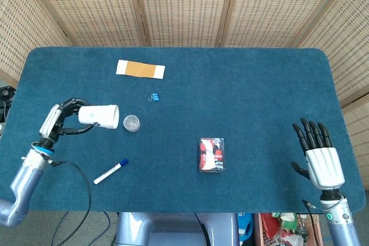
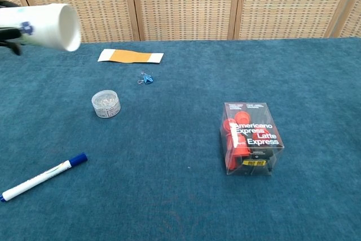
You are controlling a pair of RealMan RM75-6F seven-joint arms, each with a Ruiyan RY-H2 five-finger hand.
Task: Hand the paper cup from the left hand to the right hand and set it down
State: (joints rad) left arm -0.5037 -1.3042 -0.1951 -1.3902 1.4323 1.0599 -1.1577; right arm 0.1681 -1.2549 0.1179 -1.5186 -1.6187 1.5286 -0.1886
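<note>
Left hand point(image 2: 10, 40) nearly all cut off by chest view's left edge, only dark fingertips showing beside cup point(image 2: 48, 26). Cup's base cropped there too. Marker point(image 2: 39, 176) tail clipped. Right hand point(image 1: 320, 162) outside chest view.

The left hand point(image 1: 62, 120) grips the paper cup point(image 1: 99, 116) sideways; the right hand point(image 1: 320, 159) hovers with fingers spread.
</note>
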